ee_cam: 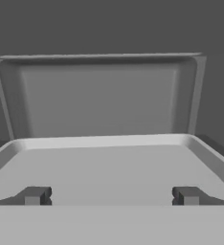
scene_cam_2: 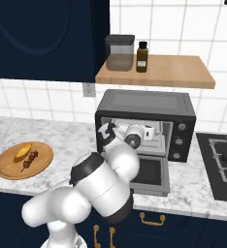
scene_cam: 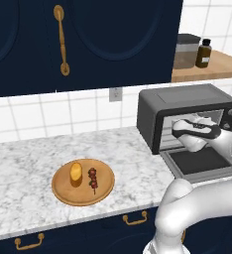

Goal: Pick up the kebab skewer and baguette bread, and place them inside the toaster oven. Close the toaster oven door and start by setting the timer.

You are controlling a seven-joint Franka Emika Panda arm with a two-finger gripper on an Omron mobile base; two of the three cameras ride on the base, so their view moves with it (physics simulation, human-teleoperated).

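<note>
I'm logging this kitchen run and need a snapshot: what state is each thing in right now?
toaster oven: open, hand reaching into it
toaster oven door: dropped down flat
metal tray: inside the oven, bare
gripper: jaws open, holding nothing
kebab skewer: lying on the wooden plate, untouched
baguette bread: on the same plate, beside the skewer
jar: lid on
brown bottle: upright, capped

The skewer point(scene_cam: 93, 179) and bread point(scene_cam: 76, 171) are lying at lower left; the oven point(scene_cam: 187, 106) is standing with its door point(scene_cam: 200, 162) dropped open.
</note>
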